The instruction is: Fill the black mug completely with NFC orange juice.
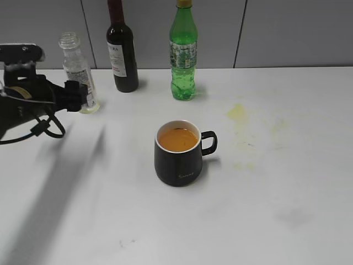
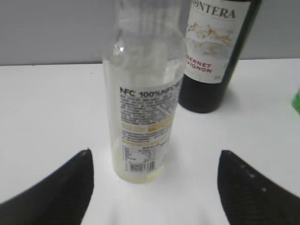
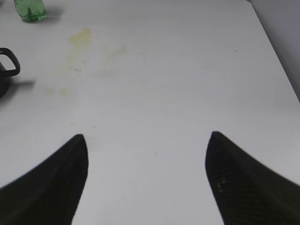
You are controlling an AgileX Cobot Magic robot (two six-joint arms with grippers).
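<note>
The black mug [image 1: 179,160] stands mid-table, filled near its rim with the NFC orange juice [image 1: 177,139]; its handle [image 3: 10,63] shows at the left edge of the right wrist view. The clear NFC bottle [image 1: 79,74] stands upright at the back left, uncapped and almost empty, with a pale residue at its base [image 2: 143,171]. My left gripper [image 1: 74,98] is open just in front of the bottle, its fingers [image 2: 154,159] apart and not touching it. My right gripper [image 3: 147,140] is open and empty over bare table; it is out of the exterior view.
A dark wine bottle [image 1: 122,49] and a green soda bottle [image 1: 183,55] stand at the back, right of the NFC bottle. Yellowish juice stains [image 1: 240,113] mark the table right of the mug. A grey wall runs behind the table.
</note>
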